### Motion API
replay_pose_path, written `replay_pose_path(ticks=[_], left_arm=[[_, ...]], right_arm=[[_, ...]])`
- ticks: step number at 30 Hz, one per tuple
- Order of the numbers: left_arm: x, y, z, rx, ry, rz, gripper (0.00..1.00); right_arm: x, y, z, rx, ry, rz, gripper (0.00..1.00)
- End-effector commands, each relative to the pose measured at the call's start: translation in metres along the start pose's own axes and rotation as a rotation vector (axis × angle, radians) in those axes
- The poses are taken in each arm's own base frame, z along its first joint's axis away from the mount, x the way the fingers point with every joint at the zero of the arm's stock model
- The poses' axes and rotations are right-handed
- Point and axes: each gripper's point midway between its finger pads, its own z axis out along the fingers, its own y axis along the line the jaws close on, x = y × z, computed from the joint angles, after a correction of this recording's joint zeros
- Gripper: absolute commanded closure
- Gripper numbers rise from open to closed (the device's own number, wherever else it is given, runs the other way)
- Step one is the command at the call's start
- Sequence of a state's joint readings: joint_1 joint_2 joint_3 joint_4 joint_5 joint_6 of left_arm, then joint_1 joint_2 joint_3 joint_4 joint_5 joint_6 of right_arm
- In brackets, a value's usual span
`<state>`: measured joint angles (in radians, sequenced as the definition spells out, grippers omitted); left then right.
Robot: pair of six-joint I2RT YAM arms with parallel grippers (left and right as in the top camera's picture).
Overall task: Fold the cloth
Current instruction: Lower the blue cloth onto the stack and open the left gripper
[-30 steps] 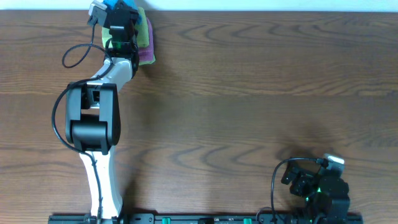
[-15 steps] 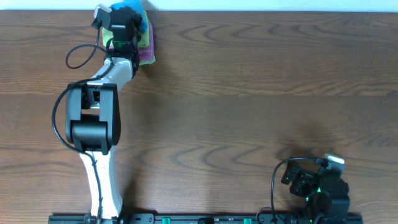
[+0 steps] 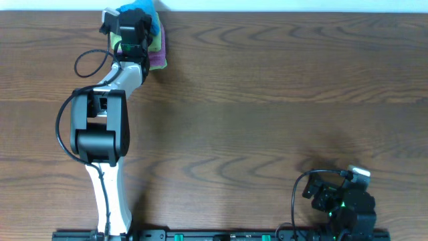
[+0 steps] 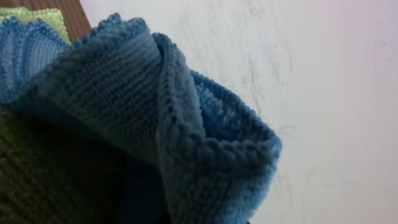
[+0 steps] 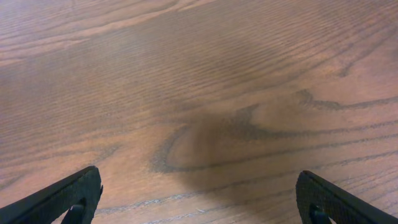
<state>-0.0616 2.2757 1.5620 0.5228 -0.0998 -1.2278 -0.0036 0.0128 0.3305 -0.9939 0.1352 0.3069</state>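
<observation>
The sky-blue cloth (image 3: 146,13) lies on top of a small stack at the far left corner of the table. My left gripper (image 3: 131,28) is over that stack, and my arm covers most of it. Close up in the left wrist view, a bunched fold of the cloth (image 4: 186,137) rises in front of the camera and hides my fingers; the gripper is shut on it. My right gripper (image 5: 199,190) hangs open over bare wood, with nothing between its fingertips (image 5: 84,186). In the overhead view the right gripper (image 3: 326,193) sits folded back at the near right edge.
Under the blue cloth lie a lime-green cloth (image 3: 116,45) and a purple cloth (image 3: 158,59). The green cloth (image 4: 37,15) also shows in the left wrist view. A white wall (image 4: 311,93) runs right behind the stack at the table's far edge.
My left wrist has shifted slightly to the right over the stack, and the blue fold has moved with it. The right arm has not moved.
</observation>
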Motion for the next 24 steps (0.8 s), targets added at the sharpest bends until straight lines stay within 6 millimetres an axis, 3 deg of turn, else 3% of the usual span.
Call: replay_pose_path(ticks=[1, 6, 17, 24], left_arm=[[-0.010, -0.033, -0.009, 0.045, 0.006, -0.023, 0.94], [-0.014, -0.023, -0.025, -0.087, 0.025, -0.010, 0.94], [-0.019, -0.041, -0.027, -0.023, 0.021, -0.021, 0.94], [-0.005, -0.017, -0.029, -0.120, 0.090, -0.031, 0.94]], right_arm=[[0.001, -0.003, 0.001, 0.017, -0.004, 0.019, 0.01], [0.001, -0.003, 0.001, 0.016, -0.003, 0.019, 0.01], [0.001, -0.003, 0.001, 0.017, -0.003, 0.019, 0.01], [0.001, -0.003, 0.001, 0.017, -0.004, 0.019, 0.01]])
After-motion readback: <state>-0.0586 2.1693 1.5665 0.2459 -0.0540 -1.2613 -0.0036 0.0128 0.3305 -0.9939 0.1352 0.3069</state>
